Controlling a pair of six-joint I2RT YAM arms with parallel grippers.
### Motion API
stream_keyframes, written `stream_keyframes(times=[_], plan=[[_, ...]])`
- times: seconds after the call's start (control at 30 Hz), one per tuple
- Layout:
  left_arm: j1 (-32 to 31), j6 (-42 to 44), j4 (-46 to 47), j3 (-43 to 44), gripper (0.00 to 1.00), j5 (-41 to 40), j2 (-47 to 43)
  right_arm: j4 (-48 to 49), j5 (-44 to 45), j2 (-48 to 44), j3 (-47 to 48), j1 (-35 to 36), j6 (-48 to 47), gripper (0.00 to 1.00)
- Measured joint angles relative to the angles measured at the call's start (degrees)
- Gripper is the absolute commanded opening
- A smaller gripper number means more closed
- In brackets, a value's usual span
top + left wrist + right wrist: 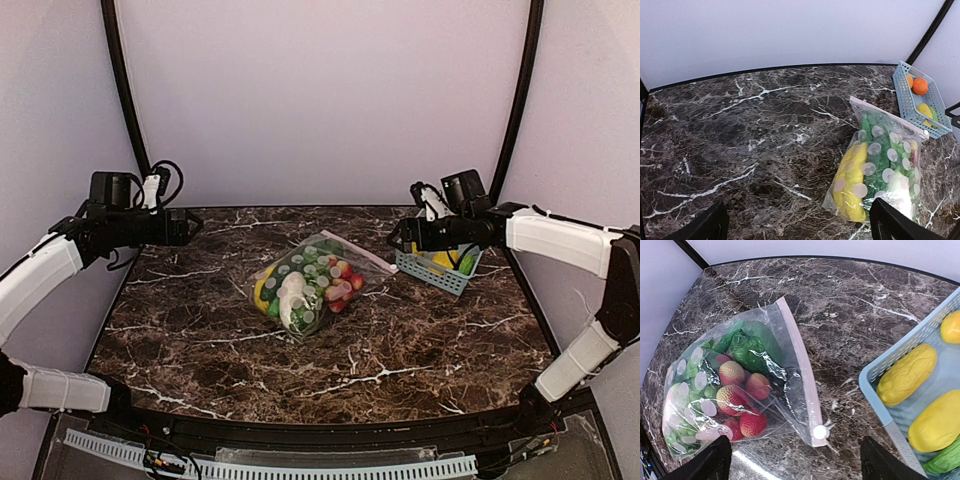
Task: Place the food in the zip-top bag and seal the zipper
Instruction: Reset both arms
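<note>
The clear spotted zip-top bag lies flat mid-table with the food inside: a yellow banana bunch, green vegetables, a white vegetable and red fruits. Its pink zipper strip runs along the far right edge, with a white slider at its near end. My left gripper hovers open and empty at the far left, away from the bag. My right gripper hovers open and empty at the far right, just above the slider end; its fingertips straddle that corner.
A blue-grey slatted basket stands at the far right, holding yellow, orange and green toy pieces. It also shows in the left wrist view. The black frame posts rise at the back corners.
</note>
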Motion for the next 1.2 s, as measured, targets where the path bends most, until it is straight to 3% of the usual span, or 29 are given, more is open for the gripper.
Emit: stream_keyframes(times=[0.17,0.37,0.53,0.9,1.2], plan=[[8.22,-0.37,-1.49,-2.08,0.99,2.82,-1.53,1.29,-1.18,-4.57,-4.98,-6.08,0.79,0.98],[16.48,-1.49,-2.82,-5.95,0.99,4.17,-5.60,1.86,-1.73,-12.31,-11.41,-15.32,1.73,0.99],[17.05,-1.68,-2.99,-7.89,0.99,3.98,-11.87,2.51,-0.07,-20.57,-15.98,-20.65,2.21,0.98],[17.05,-1.68,-0.72,-11.93,0.99,2.01,-23.80,15.69,7.04,-44.15,-33.40,-20.96,-1.60,0.99],[17.05,-2.80,0.07,-14.01,0.99,1.38,-25.20,19.85,9.03,-50.80,-37.46,-20.98,-5.16,0.99]])
